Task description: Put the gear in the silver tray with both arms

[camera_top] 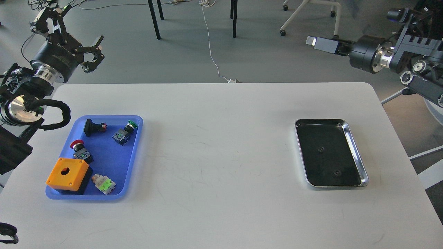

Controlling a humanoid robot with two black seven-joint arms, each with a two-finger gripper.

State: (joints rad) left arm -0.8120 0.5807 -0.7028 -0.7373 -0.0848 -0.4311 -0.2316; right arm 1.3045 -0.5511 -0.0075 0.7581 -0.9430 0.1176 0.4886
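White surface [214,145], two trays well apart. Silver tray [360,162] sits on the right side, dark mirror floor, nothing in it but reflections. Blue tray [136,152] on the left holds the gear: orange box [67,173] w/ round hole at front left, red-capped button [78,145] just behind it, black part [92,127] at back, green-capped button [125,132] at back right, pale green-tagged switch [103,183] at front.

Left gripper [92,55] hangs above the far left corner of the surface, fingers spread apart, holding nothing. Right gripper [313,41] is off the surface, beyond far right edge, seen side-on as a grey block; can't tell if open or closed.
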